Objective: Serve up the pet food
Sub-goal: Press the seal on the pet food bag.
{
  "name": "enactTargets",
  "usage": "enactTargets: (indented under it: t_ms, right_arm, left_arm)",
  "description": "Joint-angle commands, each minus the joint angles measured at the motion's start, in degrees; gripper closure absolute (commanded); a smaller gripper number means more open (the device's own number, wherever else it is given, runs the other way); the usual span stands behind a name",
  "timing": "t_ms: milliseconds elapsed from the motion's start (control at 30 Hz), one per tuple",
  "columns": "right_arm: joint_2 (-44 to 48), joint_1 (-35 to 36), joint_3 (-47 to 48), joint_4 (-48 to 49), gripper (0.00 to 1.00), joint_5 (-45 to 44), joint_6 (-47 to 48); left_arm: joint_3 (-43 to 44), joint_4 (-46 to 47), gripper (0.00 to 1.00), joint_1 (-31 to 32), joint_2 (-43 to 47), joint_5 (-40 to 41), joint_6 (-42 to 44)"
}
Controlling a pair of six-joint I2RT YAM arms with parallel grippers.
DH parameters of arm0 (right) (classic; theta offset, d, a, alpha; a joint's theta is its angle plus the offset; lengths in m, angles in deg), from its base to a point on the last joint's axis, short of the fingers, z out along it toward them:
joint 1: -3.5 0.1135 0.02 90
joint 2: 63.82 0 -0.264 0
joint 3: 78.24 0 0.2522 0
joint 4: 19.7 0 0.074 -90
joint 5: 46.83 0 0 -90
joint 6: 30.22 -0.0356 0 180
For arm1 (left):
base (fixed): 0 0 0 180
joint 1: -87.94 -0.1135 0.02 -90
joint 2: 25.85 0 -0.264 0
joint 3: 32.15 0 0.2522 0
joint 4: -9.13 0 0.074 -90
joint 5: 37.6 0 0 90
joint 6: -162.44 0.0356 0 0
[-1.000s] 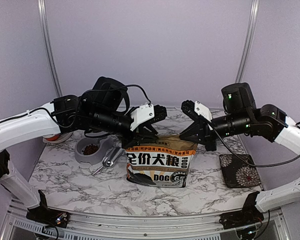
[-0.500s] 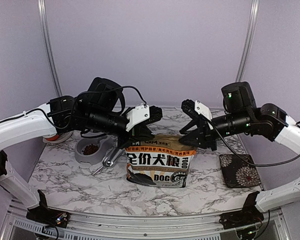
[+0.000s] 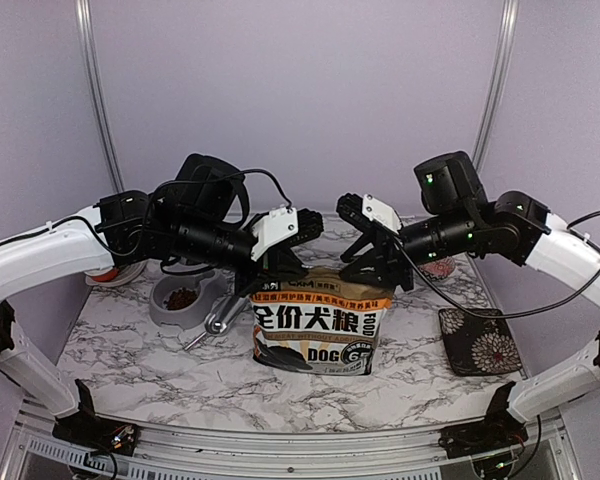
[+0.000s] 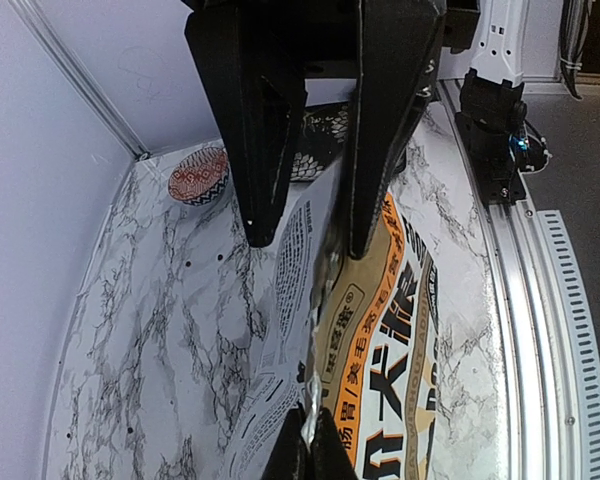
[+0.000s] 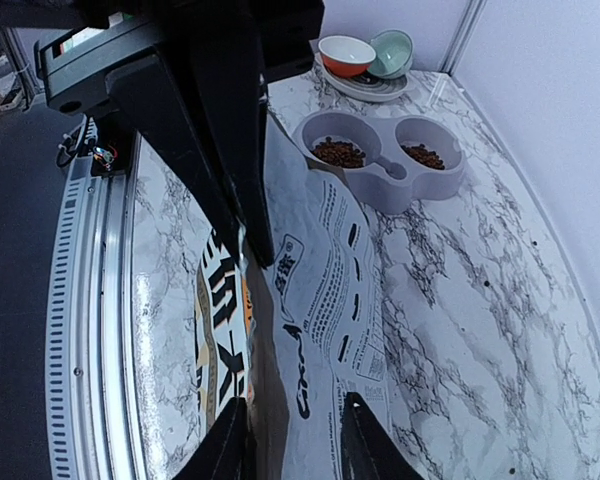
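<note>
At bag (image 3: 320,325) top rim | my left gripper (image 4: 305,447) pinched shut on rim, steadying the bag | my right gripper (image 5: 295,440) jaws apart, straddling rim, holding nothing | kibble (image 5: 338,152) in feeder (image 5: 435,185) left of bag | mouth looks unopened

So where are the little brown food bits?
In the top view, the kibble sits in the grey double bowl at left, beside the dog-food bag.
</note>
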Motion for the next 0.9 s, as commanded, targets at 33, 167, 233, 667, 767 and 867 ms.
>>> enactTargets:
  t_ms: [33,167,233,667,767,867]
  right_arm:
    - [-2.8,1.0,2.7,0.1,0.72,0.8,0.5]
    - [-3.9,1.2,3.4,-0.1,0.73,-0.7,0.3]
    - [-4.3,1.2,3.6,-0.3,0.75,-1.3,0.4]
    - [-3.2,1.2,6.6,-5.4,0.83,-6.5,0.6]
    - [-1.2,1.2,5.9,-6.9,0.58,-8.2,-0.6]
    - [1.6,1.2,4.4,-7.8,0.51,-9.2,-1.9]
  left_arm:
    - [0.0,1.0,1.0,-1.2,0.8,-1.9,-1.8]
    - [-1.0,1.7,0.99,-1.3,1.6,-2.4,-2.0]
    - [-1.4,1.8,0.97,-1.4,1.9,-2.5,-2.1]
    - [-4.4,2.7,0.96,-2.0,5.0,0.1,-1.0]
    - [-5.2,3.3,0.96,-2.4,6.0,0.8,-1.0]
    - [-5.8,4.0,0.96,-2.6,6.5,0.9,-1.2]
